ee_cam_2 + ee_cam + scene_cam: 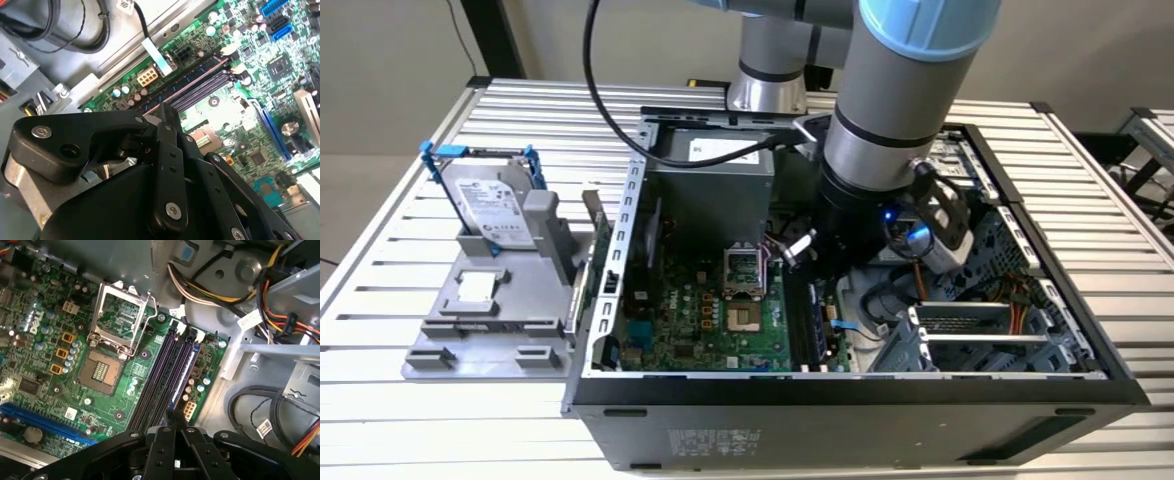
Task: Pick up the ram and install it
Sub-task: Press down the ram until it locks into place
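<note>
Exterior view, from its left: on the slatted worktop (374, 290) stands a grey fixture (480, 320). A silver hard drive (491, 200) in a blue bracket is upright in it.

Just beside the fixture, toward that view's right, lies the open computer case (854, 400). The green motherboard (694, 320) faces up inside. The processor socket (743, 270) sits near the middle of the board with its metal frame lifted. The long black memory slots (807, 335) run beside it.

The arm (894, 130) reaches down into the case, over the slots. At the far right of the case are a metal cage and orange wires (987, 295).

In the first wrist view the hand (174, 426) hangs just above the slots (165, 380), lined up with their length. A memory stick stands in the right-hand slot. The hand is narrow, its black fingers (162, 445) drawn almost together. Nothing stands between their tips. We take the stick in the slot for the ram (172, 415). Its chips are hidden from us.

The second wrist view shows the same hand (167, 117) over the board.
</note>
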Controlling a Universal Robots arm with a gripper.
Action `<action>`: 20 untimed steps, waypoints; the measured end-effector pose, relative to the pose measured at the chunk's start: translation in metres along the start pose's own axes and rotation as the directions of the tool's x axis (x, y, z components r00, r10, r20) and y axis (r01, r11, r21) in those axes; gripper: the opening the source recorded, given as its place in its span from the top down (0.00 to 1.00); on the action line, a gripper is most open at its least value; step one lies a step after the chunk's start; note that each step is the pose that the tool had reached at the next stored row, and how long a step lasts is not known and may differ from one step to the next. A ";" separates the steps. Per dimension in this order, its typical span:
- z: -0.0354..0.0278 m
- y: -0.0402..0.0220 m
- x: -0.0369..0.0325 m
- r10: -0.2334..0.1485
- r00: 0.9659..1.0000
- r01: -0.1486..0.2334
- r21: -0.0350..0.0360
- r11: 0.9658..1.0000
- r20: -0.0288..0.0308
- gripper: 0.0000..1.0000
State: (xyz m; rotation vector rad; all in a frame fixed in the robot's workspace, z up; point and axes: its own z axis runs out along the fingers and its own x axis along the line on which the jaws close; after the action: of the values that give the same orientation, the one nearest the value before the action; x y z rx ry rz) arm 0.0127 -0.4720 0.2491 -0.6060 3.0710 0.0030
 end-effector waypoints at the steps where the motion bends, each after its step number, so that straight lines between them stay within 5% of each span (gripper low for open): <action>1: 0.0000 -0.0001 -0.0001 -0.013 1.000 0.013 -0.002 1.000 0.001 1.00; 7: 0.0001 -0.0001 -0.0002 -0.080 0.997 0.080 -0.003 0.997 0.006 1.00; 10: 0.0001 0.0000 -0.0002 -0.123 0.992 0.123 -0.003 0.992 0.007 1.00; 15: 0.0000 0.0000 -0.0002 -0.207 0.978 0.207 -0.003 0.978 0.008 1.00; 20: 0.0001 0.0000 -0.0001 -0.283 0.959 0.283 -0.004 0.959 0.009 1.00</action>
State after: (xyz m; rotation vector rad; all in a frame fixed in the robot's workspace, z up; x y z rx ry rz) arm 0.0128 -0.4720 0.2491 -1.0366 2.9462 0.0111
